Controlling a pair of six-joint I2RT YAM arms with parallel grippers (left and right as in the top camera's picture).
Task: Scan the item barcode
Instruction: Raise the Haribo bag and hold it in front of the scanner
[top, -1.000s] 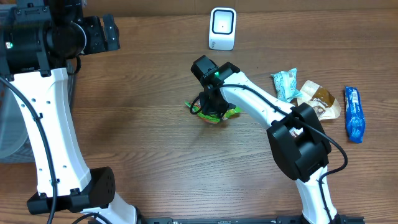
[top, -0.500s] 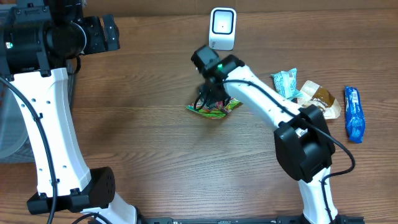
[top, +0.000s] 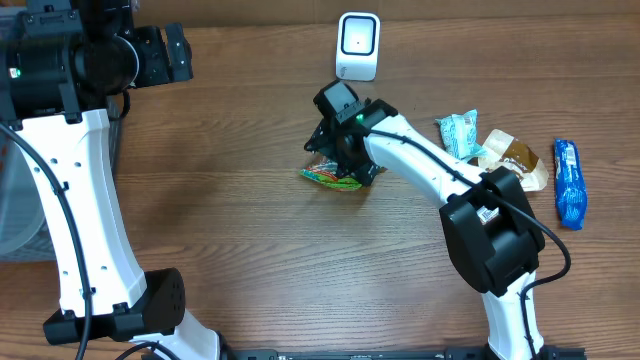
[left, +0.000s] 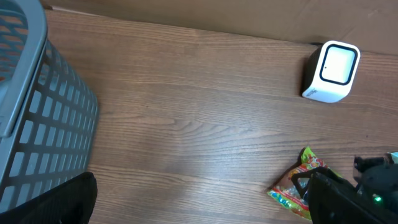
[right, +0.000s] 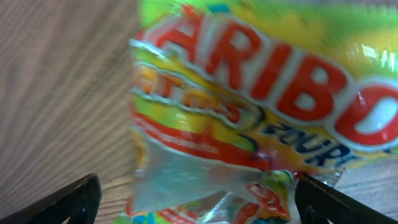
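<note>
The item is a green, yellow and red Haribo candy bag (top: 335, 177), lying on the wooden table in front of the white barcode scanner (top: 358, 45). My right gripper (top: 343, 155) hovers just over the bag's far edge, open. In the right wrist view the bag (right: 249, 106) fills the frame between the spread fingers of that gripper (right: 199, 205), which do not pinch it. My left gripper (top: 178, 55) hangs at the far left, open and empty. The left wrist view shows the bag (left: 292, 186), the scanner (left: 331, 70) and that gripper (left: 199, 208).
A grey mesh basket (left: 37, 124) stands at the table's left edge. To the right of the bag lie a teal packet (top: 460, 133), a brown packet (top: 512, 160) and a blue packet (top: 568, 183).
My right gripper has gone from shut on the bag to open. The bag has dropped from its fingers and now lies flatter on the table. The left arm has not moved.
</note>
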